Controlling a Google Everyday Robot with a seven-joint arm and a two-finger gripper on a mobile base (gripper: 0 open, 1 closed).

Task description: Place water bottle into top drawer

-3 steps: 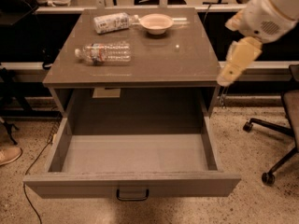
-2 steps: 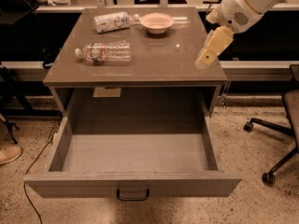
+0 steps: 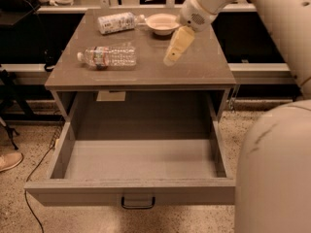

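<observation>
Hand (image 3: 171,58) hangs over cabinet top (image 3: 204,69), right of water bottle (image 3: 109,57); arm (image 3: 277,13) cropped.

Speckled floor (image 3: 19,208), pale desk edge (image 3: 265,72) behind, warm dim light.

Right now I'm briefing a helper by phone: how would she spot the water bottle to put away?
On the grey cabinet top, above the open top drawer, the water bottle lies on its side at the left front, left of the gripper. Unlike the white-wrapped bottle behind it, it is clear and ribbed with a narrow band.
</observation>
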